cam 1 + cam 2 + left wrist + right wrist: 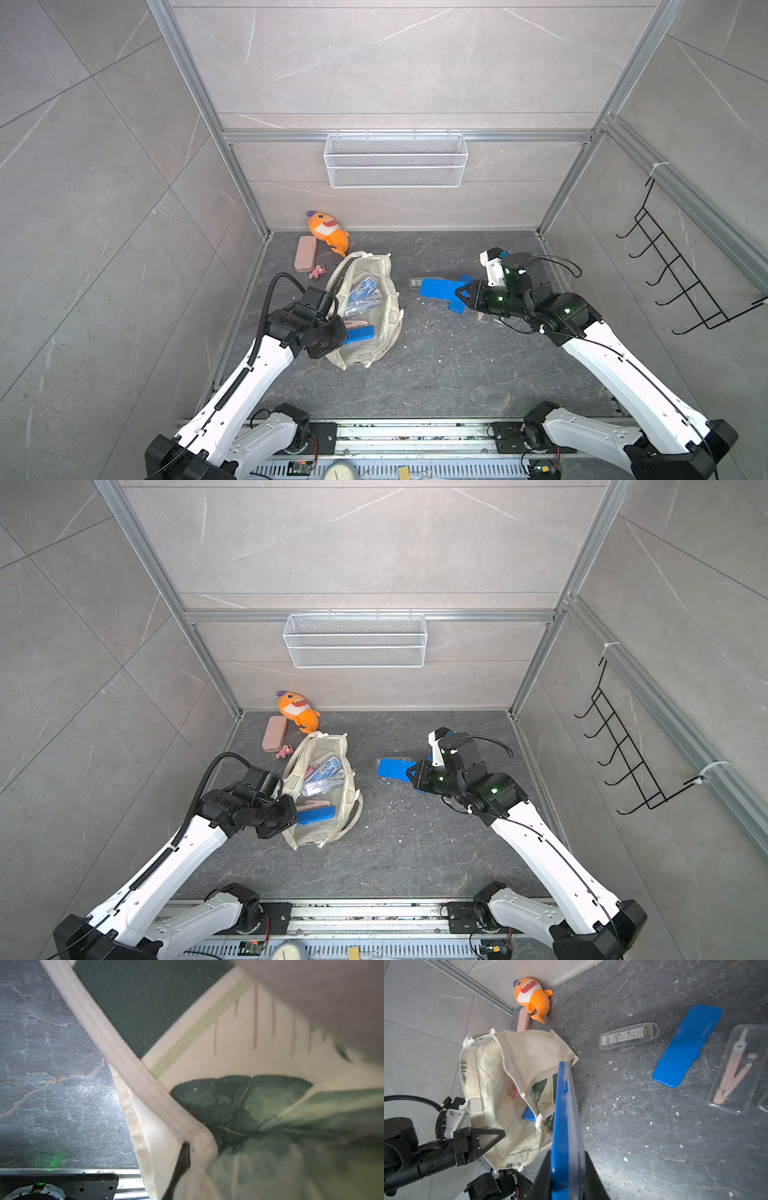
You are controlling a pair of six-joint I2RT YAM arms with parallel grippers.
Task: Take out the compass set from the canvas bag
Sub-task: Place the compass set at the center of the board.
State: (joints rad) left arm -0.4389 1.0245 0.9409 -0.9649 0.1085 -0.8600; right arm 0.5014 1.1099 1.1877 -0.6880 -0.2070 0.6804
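1. Right up close in the right wrist view, the right claw [568, 1169] was clamped on a blue case [564, 1115] with a see-through lid, held on its thin edge.
2. That blue case was out of the canvas bag [390, 316] and over the tabletop [436, 374], well apart from the bag. It looked like a compass set, so this part of the job seemed nearly done. Only putting it down was left.
3. Three more things lay on the tabletop near it: a second blue case [687, 1045], a clear case with a pink compass [735, 1070] inside, and a small clear box [629, 1035].
4. The left claw [337, 321] was shut tight on the bag's rim and seemed to keep its mouth open.
5. Inside the bag lay a third blue case [358, 334], a pink tool [355, 323] and some clear packs [360, 293]. If those had to come out too, more work was left.
6. The small clear box had a white label with a barcode, but its letters were too small to read. The bag had green leaf print [239, 1101] and a few dark letters near the rim that I could not read. No brand name showed clearly.
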